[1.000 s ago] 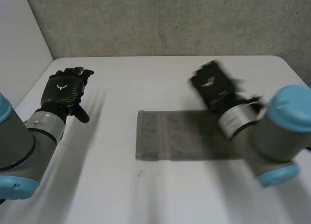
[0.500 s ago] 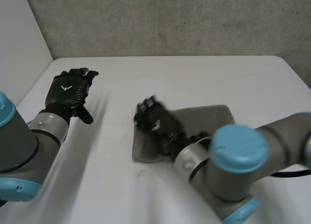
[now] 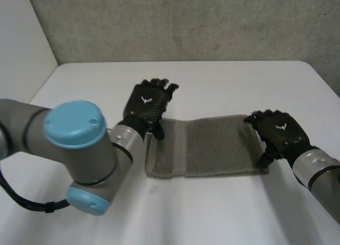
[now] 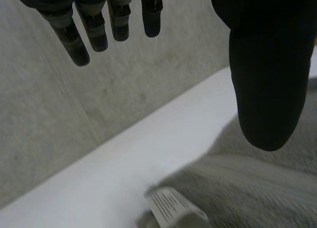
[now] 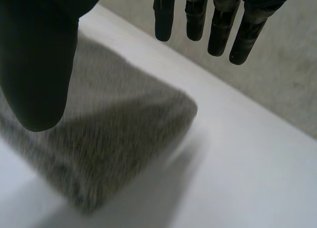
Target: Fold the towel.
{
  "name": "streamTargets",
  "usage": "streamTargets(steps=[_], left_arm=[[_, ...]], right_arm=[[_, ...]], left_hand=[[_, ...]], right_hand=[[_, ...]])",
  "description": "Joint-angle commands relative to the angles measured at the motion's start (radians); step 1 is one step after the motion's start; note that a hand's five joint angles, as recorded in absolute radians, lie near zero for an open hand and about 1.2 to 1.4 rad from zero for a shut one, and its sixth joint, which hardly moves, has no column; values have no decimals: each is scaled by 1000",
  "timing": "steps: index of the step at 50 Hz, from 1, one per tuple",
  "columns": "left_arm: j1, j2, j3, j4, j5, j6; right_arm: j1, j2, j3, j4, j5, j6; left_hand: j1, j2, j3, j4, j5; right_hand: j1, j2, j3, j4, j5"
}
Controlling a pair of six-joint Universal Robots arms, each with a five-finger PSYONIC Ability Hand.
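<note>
Against half a second ago, my right hand [image 3: 279, 129] is off the towel's [image 3: 212, 146] left end and at its right end. My left hand [image 3: 147, 104] has come in from the worktop's [image 3: 223, 80] left edge to the towel's far left corner. The towel lies flat mid-worktop. Both hands' fingers [image 4: 99, 30] are straight and spread, pinching nothing. I'd pinch every layer at the corner, then lift evenly so the edges meet.

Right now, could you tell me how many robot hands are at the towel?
2. The left hand is open at the left end of the towel, by its far corner; the right hand is open at its right end.
</note>
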Motion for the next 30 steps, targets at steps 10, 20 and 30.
streamTargets(steps=[10,20,30], left_arm=[[-35,-48,66,-82,-121,-32],[-19,93,-5,-84,-121,-109],[55,191,-71,-79,-114,-141]], right_arm=[[-54,132,1,-41,-18,-66],[-50,151,-6,-115,-12,-68],[-50,155,6,-94,-10,-52]], left_hand=[[18,16,15,16,-5],[15,13,12,13,-8],[21,18,18,19,-2]], right_hand=[[881,864,872,860,857],[1178,1161,1170,1158,1155],[710,693,701,689,686]])
